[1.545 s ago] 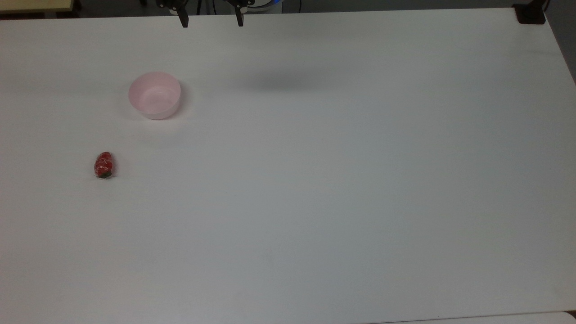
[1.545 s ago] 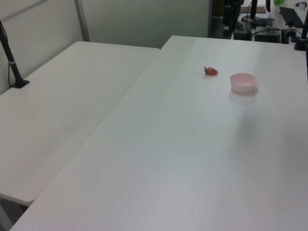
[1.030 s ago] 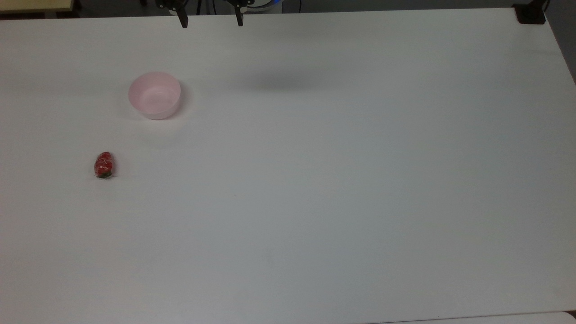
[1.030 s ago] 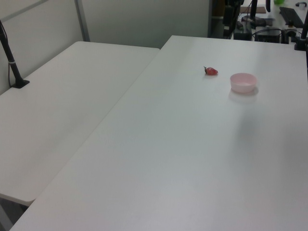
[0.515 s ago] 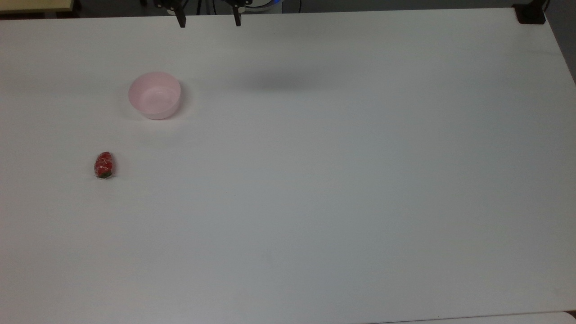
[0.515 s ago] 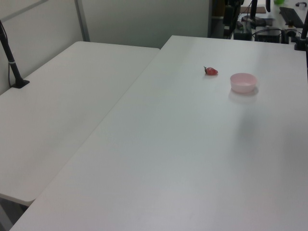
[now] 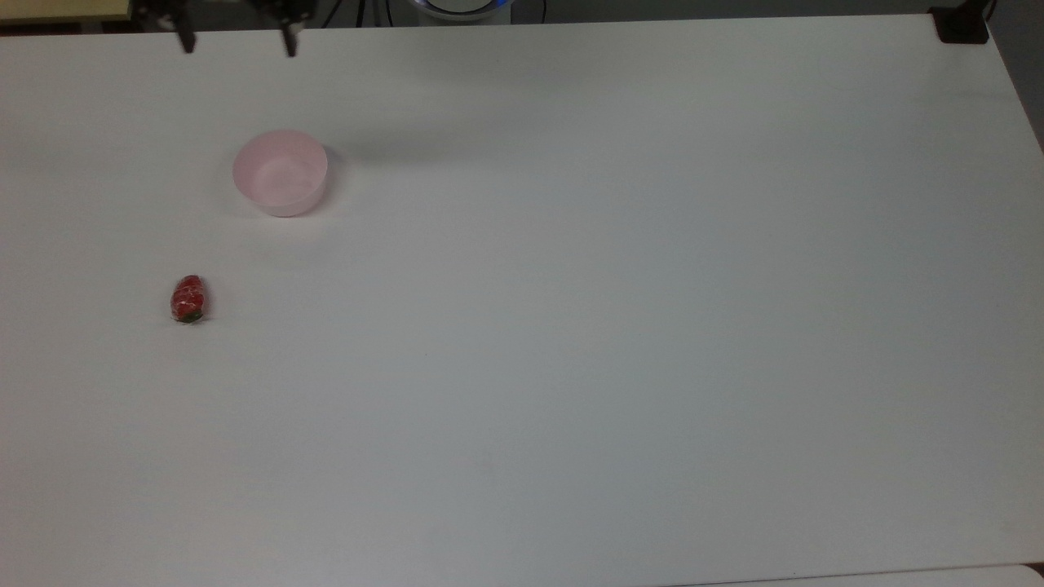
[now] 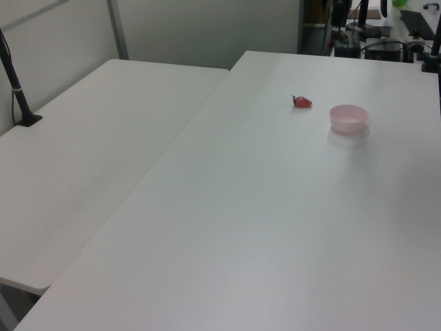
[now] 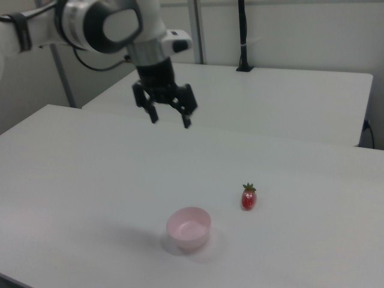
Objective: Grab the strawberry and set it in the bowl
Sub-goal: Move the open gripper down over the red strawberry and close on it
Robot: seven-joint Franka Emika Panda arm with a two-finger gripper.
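Your small glossy red toy strawberry [image 7: 188, 299] with the dark green leafy end lies on its side on the white table [image 7: 620, 310], near the top view's left edge, untouched. In the right view the strawberry [image 9: 248, 197] sits just to the right view's right of the bowl and a little farther from the camera. The small round pale pink plastic bowl [image 7: 280, 172] stands upright and holds nothing, apart from the fruit, up and to the top view's right of it.

What has changed: half a second ago the gripper's tips were at the top view's upper edge, to the right of the bowl. Now the gripper [image 7: 238, 42] has swung toward the top view's left, so it hangs beyond the bowl, closer to the strawberry's side of the table. In the right view the gripper [image 9: 170, 119] is high above the surface with its fingers spread wide and nothing between them.

So you are in the approach. My read is that the pick has not begun, and you will need to travel on past the bowl, line up over the fruit, then descend
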